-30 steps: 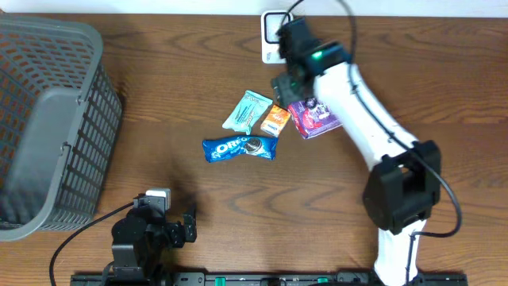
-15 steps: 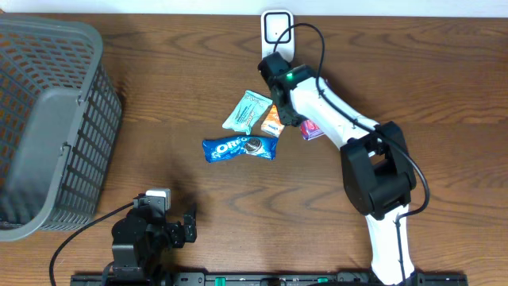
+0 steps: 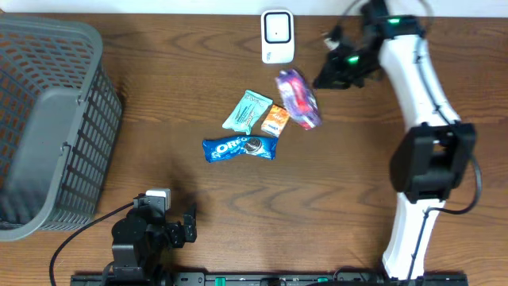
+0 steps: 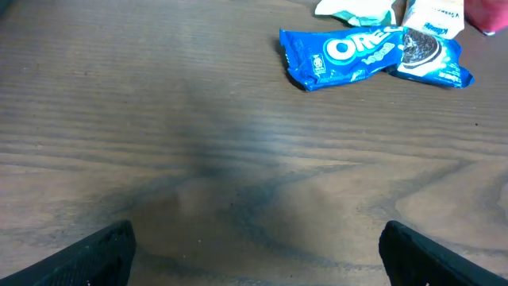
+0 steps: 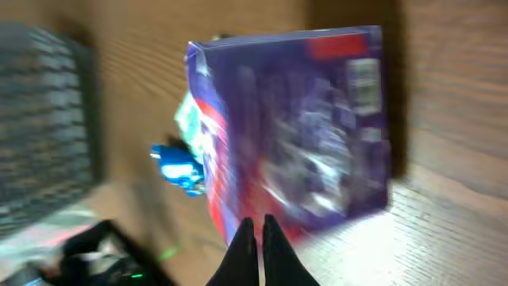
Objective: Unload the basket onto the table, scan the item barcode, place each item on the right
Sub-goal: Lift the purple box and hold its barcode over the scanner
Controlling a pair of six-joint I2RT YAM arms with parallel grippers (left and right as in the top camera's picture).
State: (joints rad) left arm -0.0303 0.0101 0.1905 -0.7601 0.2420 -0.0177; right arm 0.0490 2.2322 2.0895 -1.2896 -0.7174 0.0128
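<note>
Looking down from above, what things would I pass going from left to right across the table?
Grey basket → Oreo pack → purple packet → right arm

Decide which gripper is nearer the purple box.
Right. Right gripper: shut on the edge of the box. Left gripper: open, far off beyond the Oreo pack.

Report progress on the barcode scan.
Done: right gripper is shut on the purple package, apparently lifted. In hand: package blurred, close to the white scanner. Remaining: presenting its barcode; Oreo pack, teal packet and orange packet lie untouched; left gripper open, idle.
</note>
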